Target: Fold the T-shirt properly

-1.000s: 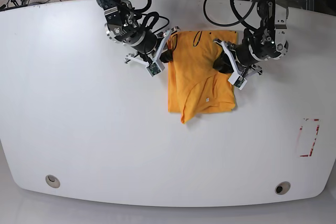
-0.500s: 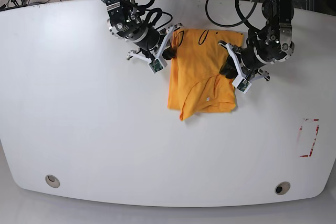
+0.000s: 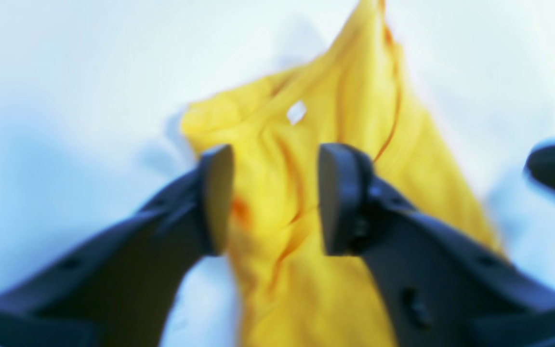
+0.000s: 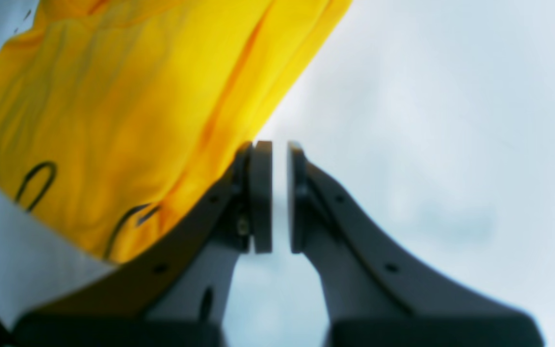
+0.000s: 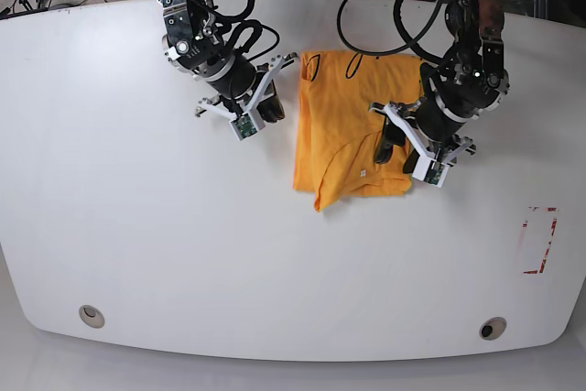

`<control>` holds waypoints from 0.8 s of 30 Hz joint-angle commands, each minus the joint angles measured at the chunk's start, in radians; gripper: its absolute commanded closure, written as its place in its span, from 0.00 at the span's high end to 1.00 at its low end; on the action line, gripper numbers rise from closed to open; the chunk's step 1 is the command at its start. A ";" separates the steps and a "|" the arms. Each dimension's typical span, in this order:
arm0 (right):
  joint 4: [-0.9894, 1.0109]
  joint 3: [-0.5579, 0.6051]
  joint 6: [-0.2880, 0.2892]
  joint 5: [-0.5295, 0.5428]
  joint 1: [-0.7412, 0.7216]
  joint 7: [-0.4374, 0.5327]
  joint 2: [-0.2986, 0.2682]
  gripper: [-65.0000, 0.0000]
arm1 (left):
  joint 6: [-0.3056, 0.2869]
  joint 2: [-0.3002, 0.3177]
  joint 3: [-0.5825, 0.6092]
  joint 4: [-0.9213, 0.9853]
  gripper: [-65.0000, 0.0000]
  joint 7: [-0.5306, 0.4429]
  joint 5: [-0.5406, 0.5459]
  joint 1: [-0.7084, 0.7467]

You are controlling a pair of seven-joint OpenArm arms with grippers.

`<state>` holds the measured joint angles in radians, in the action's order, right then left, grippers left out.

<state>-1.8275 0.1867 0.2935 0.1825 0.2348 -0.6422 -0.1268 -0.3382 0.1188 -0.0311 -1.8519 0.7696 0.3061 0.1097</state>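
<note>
The orange-yellow T-shirt (image 5: 348, 130) lies folded into a narrow upright rectangle on the white table (image 5: 183, 254), its black squiggle (image 5: 316, 66) at the far edge. A small white tag (image 3: 296, 112) shows on the cloth. My left gripper (image 5: 385, 146) hovers over the shirt's right side, and the left wrist view shows it (image 3: 275, 197) open, with the wrinkled cloth (image 3: 335, 159) beneath the gap and not pinched. My right gripper (image 5: 273, 109) stands just left of the shirt. In the right wrist view it (image 4: 280, 197) is shut on nothing, the shirt's edge (image 4: 128, 111) beside it.
Black cables (image 5: 385, 16) trail behind the arms at the table's far edge. A red-outlined rectangle (image 5: 538, 240) marks the table at the right. Two round holes (image 5: 91, 316) (image 5: 493, 328) sit near the front edge.
My left gripper has opened, let go of the cloth and shifted toward the shirt's lower right. My right gripper has drawn away to the left of the shirt's edge. The shirt's top has settled flat.
</note>
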 commanded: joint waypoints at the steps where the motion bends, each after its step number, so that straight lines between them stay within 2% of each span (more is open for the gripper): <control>1: -0.027 -0.040 0.005 0.004 -0.005 0.020 0.003 0.07 | 0.050 -0.018 0.050 -0.021 0.45 -0.095 -0.005 -0.032; 7: -0.048 -0.069 0.006 0.004 -0.012 -0.014 0.005 0.07 | 0.193 -0.035 0.191 0.016 0.46 -0.227 -0.115 -0.008; 12: -0.054 -0.069 0.006 0.004 -0.021 -0.029 0.003 0.07 | 0.261 -0.041 0.250 0.111 0.46 -0.324 -0.176 -0.005; 19: -0.053 -0.069 0.006 0.004 -0.022 -0.029 0.003 0.07 | 0.290 -0.037 0.256 0.234 0.46 -0.419 -0.184 0.022; 24: -0.053 -0.069 0.006 0.004 -0.021 -0.028 0.005 0.07 | 0.288 -0.034 0.256 0.340 0.46 -0.441 -0.184 0.018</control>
<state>-1.8580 0.1184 0.2951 0.1795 0.2234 -0.6926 -0.1246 -0.0444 0.0868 0.2237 -1.5543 0.3492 0.1234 0.1410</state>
